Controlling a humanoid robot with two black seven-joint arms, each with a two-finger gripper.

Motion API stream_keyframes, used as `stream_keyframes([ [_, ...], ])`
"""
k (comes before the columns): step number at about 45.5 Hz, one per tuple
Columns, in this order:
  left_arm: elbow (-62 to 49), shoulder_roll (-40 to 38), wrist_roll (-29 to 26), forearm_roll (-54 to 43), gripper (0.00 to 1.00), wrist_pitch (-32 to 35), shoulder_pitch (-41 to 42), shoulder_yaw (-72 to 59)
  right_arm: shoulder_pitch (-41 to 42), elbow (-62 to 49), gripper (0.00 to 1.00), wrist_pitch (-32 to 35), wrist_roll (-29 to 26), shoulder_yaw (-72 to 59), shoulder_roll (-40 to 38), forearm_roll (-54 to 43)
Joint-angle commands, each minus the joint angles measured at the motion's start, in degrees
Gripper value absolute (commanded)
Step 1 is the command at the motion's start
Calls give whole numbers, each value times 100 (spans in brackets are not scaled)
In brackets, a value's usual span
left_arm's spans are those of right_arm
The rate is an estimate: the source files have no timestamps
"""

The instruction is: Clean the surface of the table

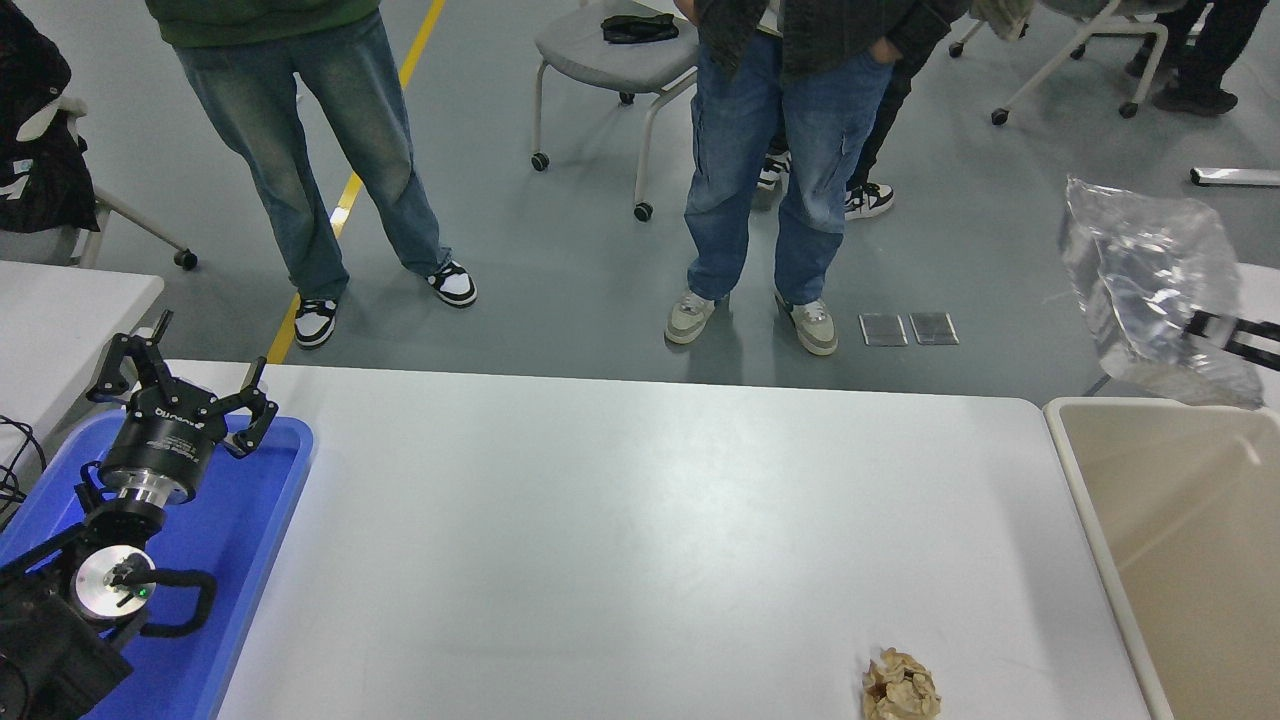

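The table surface [620,520] is a wide white tabletop filling the middle of the head view. A crumpled brown paper ball [900,688] lies on it near the front right edge. My right gripper [1200,328] shows only its fingertips at the right edge, shut on a crinkled silver foil bag [1150,285], held in the air over the far end of the beige bin [1170,540]. My left gripper [180,385] is parked open at the lower left, over the blue tray [230,560].
Two people in jeans stand at the table's far side, with others and wheeled chairs [610,50] behind. A smaller white table [60,310] is at the left. The beige bin stands against the table's right edge.
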Motion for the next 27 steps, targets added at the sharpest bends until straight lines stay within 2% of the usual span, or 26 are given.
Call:
stream_keyframes([
  [1,4,1,-1,0,100,0,9,0,-996,-1826,0,553,98,196,215,1011],
  [6,4,1,-1,0,100,0,9,0,-1506,-2890,0,975,80,205,532,1513],
  [11,4,1,-1,0,100,0,9,0,-1928,-3489,0,1160,80,205,848,1812],
  [27,4,1,-1,0,100,0,9,0,-3229,-3884,0,1072,54,714,1332,2146],
])
